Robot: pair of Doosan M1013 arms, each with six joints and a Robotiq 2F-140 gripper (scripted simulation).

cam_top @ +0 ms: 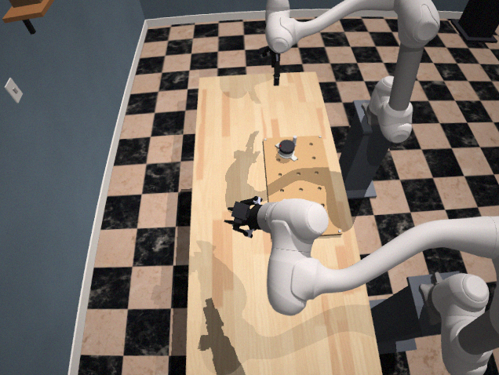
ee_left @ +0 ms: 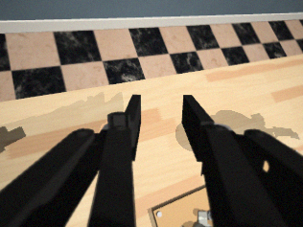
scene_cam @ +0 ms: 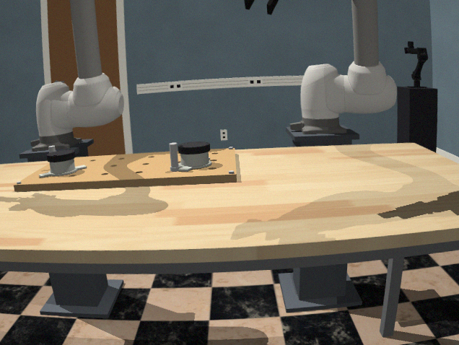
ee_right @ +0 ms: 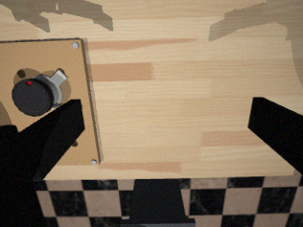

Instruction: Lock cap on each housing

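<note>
A housing [cam_top: 287, 155] [scene_cam: 62, 167] [ee_right: 57, 91] stands upright on the board's far end, with a black cap [cam_top: 286, 147] [scene_cam: 60, 156] [ee_right: 34, 99] on top; a red mark shows on this cap in the right wrist view. A second upright housing [scene_cam: 195, 160] carries another black cap [scene_cam: 194, 148]; in the top view the left arm hides it. My left gripper [cam_top: 228, 215] [scene_cam: 260, 6] [ee_left: 161, 108] is partly open and empty, above the table beside the board, pointing toward the wall. My right gripper [cam_top: 276, 82] [ee_right: 166, 113] is wide open and empty, high over the table's far end.
The drilled board [cam_top: 290, 183] [scene_cam: 185, 180] [ee_left: 177, 210] [ee_right: 72, 61] lies on the wooden table [cam_top: 225, 169] [scene_cam: 207, 237]. Grey posts stand beside the housings, one a tall post [scene_cam: 173, 156]. The left arm reaches high over the board's near end.
</note>
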